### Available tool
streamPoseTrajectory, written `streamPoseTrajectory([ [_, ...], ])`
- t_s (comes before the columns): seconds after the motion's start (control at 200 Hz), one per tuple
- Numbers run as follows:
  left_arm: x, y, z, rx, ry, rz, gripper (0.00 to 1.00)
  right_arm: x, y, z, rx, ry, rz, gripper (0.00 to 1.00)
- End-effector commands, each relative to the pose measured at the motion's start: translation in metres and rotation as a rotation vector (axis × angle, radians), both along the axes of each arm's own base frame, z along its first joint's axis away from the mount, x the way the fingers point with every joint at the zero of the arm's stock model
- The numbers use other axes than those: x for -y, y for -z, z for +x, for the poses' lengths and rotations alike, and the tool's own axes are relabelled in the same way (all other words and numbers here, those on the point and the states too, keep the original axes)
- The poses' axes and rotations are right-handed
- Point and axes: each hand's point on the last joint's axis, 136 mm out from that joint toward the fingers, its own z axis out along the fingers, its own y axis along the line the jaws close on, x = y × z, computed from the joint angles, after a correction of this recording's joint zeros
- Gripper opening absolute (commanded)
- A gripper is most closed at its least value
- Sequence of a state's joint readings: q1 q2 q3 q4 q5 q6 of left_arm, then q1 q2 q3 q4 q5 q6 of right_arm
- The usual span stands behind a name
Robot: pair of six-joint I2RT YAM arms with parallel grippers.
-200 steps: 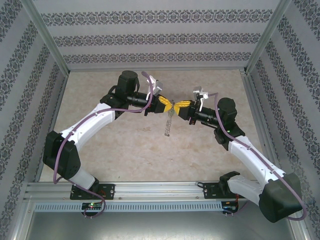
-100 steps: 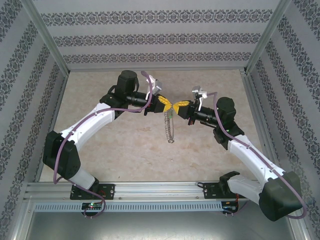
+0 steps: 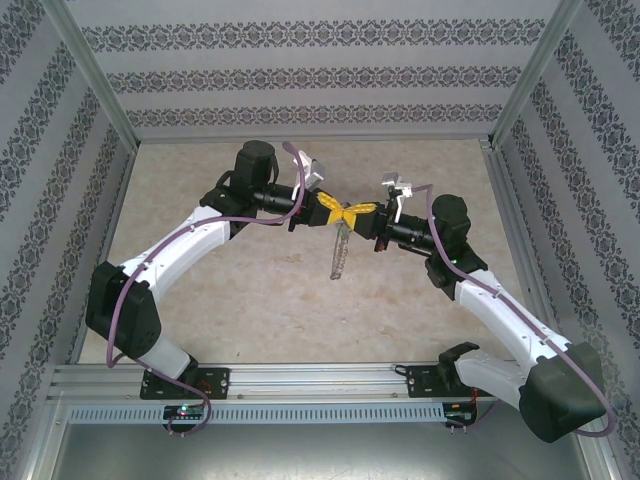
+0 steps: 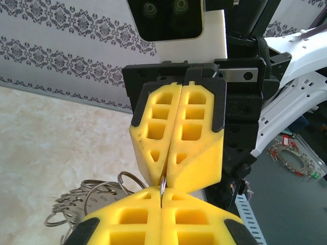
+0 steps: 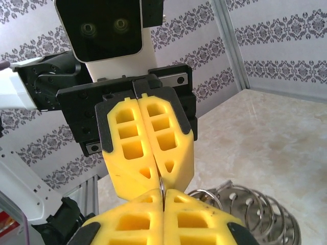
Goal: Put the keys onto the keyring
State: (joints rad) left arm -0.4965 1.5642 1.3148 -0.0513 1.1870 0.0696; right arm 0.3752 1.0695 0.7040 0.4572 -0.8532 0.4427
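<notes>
Top external view showed the beige table (image 3: pixel 250 300) with 2 arms reaching inward over its middle, the left gripper (image 3: pixel 333 208) and right gripper (image 3: pixel 361 209) meeting tip to tip. Each gripper's 2 yellow fingers were pressed together. Both pairs pinched the same short stretch of the keyring (image 3: pixel 340 252), which hung down from the meeting point and showed edge-on as a silvery strand. From the left wrist, a thin grey wire of the keyring (image 4: pixel 162 185) ran out of the seam of the near fingers and into the seam of the right gripper's fingers facing them. A cluster of small silvery rings (image 4: pixel 84 196) hung at the lower left of the fingertips. From the right wrist the same cluster (image 5: pixel 245 206) sat at lower right.
</notes>
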Motion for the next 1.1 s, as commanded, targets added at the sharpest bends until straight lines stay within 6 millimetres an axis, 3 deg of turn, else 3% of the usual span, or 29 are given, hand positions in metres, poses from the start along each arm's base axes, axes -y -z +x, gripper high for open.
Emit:
streamPoseTrajectory([
  [0.0, 0.002, -0.017, -0.006, 0.064, 0.025, -0.046, 0.00, -0.002, -0.022, -0.008, 0.071, -0.035, 0.026, 0.00],
  [0.23, -0.001, -0.018, -0.005, 0.082, 0.006, -0.012, 0.01, -0.003, -0.014, -0.005, 0.056, -0.060, -0.009, 0.00],
  [0.325, -0.011, -0.018, -0.009, 0.102, 0.015, 0.037, 0.14, -0.003, -0.007, -0.004, 0.041, -0.098, -0.055, 0.00],
  [0.545, -0.029, -0.011, -0.016, 0.090, 0.050, 0.146, 0.28, 0.000, 0.005, 0.000, 0.072, -0.128, -0.219, 0.00],
  [0.844, -0.035, -0.002, -0.012, 0.078, 0.048, 0.204, 0.29, -0.001, -0.011, -0.002, 0.129, -0.203, -0.283, 0.00],
  [1.099, -0.031, 0.002, -0.010, 0.060, 0.072, 0.197, 0.28, -0.008, -0.009, -0.003, 0.121, -0.255, -0.328, 0.00],
])
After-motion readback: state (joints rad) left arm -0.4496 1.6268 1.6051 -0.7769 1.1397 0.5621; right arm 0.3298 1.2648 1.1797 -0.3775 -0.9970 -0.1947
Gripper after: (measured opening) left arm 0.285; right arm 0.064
